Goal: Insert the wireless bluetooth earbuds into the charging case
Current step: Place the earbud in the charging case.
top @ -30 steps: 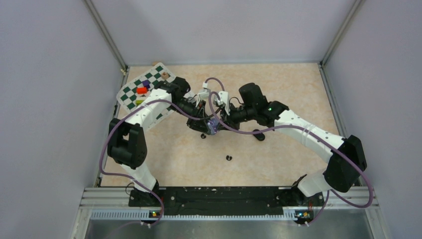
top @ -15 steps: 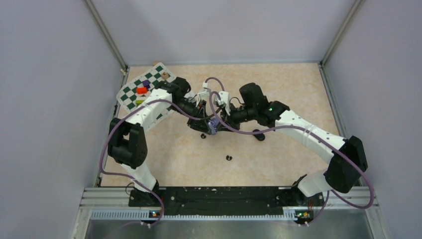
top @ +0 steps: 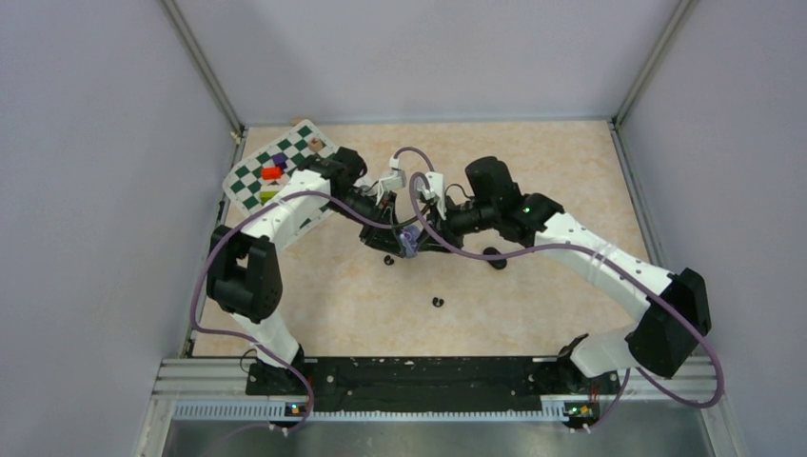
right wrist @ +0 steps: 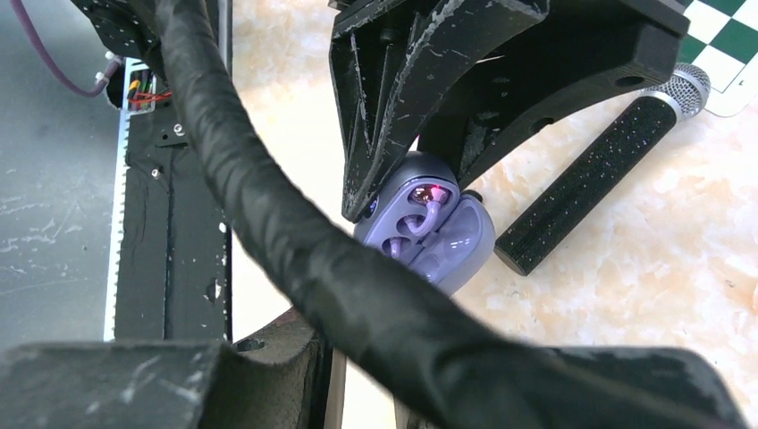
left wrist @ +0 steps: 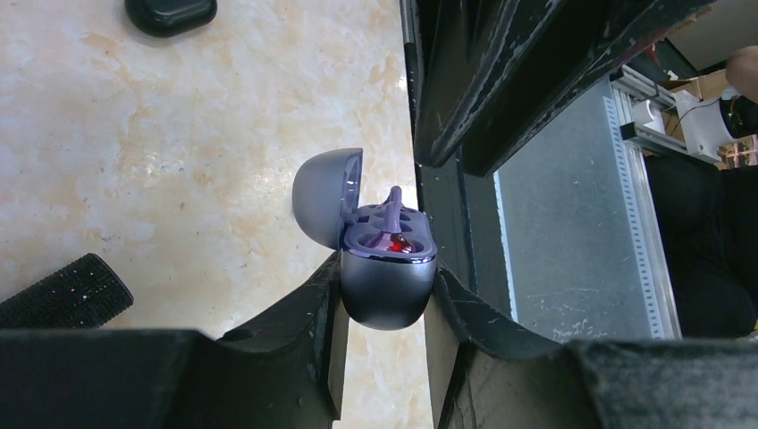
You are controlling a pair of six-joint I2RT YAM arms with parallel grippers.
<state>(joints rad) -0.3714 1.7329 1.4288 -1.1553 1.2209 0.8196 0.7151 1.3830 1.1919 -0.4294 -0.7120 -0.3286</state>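
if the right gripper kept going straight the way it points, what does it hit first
Most likely the open purple charging case, which sits directly ahead of the right gripper, clamped between the left gripper's fingers. How near it is cannot be judged.

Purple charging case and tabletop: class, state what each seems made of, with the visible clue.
Purple charging case: probably moulded plastic, satin finish; soft highlights on its rounded shell. Tabletop: marble-patterned, perhaps laminate; beige veining, slight sheen.

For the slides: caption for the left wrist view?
Left tool grips open purple charging case, a purple earbud sticking up inside.
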